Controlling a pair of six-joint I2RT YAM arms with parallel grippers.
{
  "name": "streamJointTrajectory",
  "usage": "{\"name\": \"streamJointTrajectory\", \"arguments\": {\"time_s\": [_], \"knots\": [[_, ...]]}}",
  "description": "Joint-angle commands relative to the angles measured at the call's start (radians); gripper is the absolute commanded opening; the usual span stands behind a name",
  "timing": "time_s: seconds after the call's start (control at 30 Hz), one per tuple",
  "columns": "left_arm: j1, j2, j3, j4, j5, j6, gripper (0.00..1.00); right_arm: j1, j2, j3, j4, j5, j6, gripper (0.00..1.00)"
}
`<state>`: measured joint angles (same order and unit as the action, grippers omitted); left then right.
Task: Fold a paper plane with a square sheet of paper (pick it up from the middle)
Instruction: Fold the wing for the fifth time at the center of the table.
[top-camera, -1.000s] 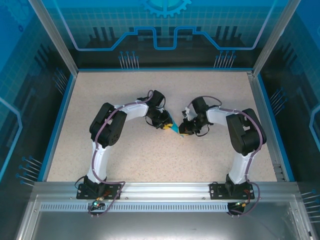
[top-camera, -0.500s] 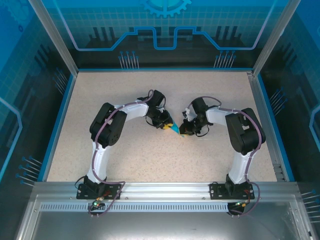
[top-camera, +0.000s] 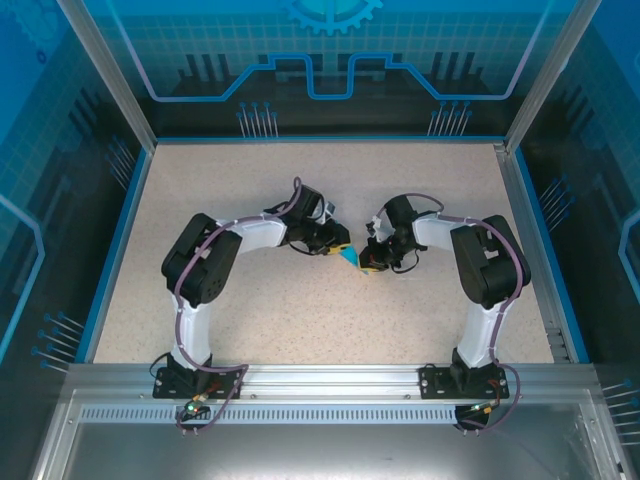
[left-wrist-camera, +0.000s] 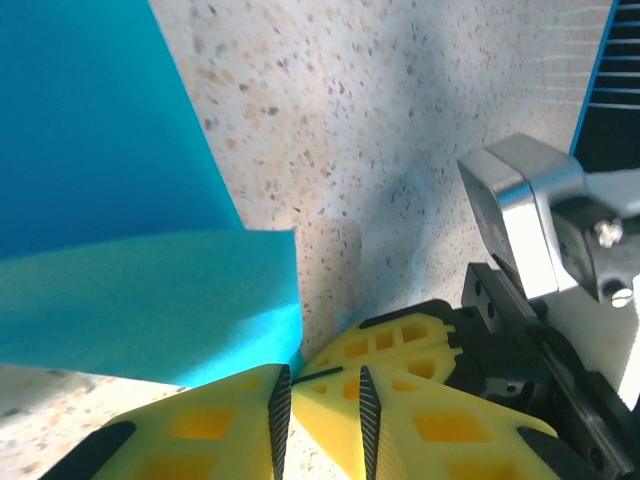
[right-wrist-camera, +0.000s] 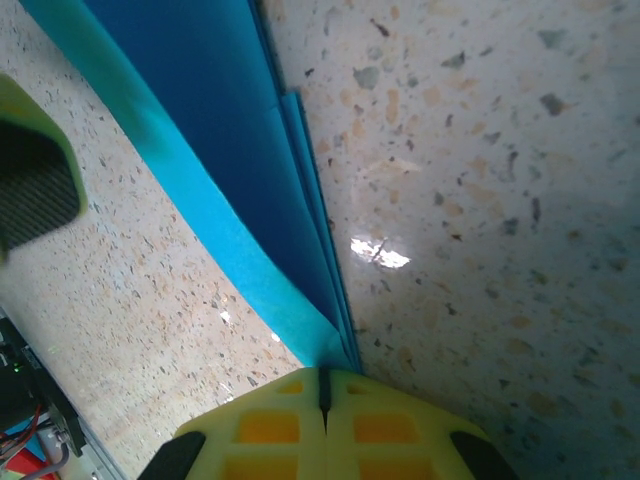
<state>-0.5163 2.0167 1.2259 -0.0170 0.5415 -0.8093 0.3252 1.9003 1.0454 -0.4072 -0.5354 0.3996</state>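
Left end effector (left-wrist-camera: 322, 378): it is low over the counter (top-camera: 250, 190), just left of the centre in the top view. Its two yellow fingers (left-wrist-camera: 200, 430) stand a little apart, and nothing lies between the ribbed pads. The near corner of the paper touches the tip of one finger, no more.

Paper plane (top-camera: 349, 256): not finished, I think. It is a small turquoise wedge between the two end effectors, in the middle of the counter. From the left wrist it shows one flap folded over a larger face. From the right wrist several layered edges run along one long crease, and one strip lifts a little off the surface.

Right end effector (right-wrist-camera: 322, 385): the fingers are pressed together with only a thin line between them. They are clamped on the narrow end of the paper, where the layers meet.

Step in hand: by my judgement a middle fold. The right side pins the end, and the left is free to work the flap. How many folds remain I cannot tell.

Next move: it calls for the left end effector to take the loose flap at its edge, lay it along the crease and press it flat. The right must hold the end fixed, otherwise the thin paper may slide or the layers may shift.
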Motion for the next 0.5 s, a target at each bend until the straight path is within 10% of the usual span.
{"name": "streamJointTrajectory", "arguments": {"time_s": [0.0,0.47], "knots": [[-0.031,-0.019,-0.034,0.090,0.046,0.016,0.27,-0.014,0.044,-0.021,-0.034,0.046,0.021,0.04],[-0.063,0.046,-0.043,0.108,0.030,0.036,0.19,-0.017,0.050,-0.018,-0.043,0.049,0.036,0.03]]}}
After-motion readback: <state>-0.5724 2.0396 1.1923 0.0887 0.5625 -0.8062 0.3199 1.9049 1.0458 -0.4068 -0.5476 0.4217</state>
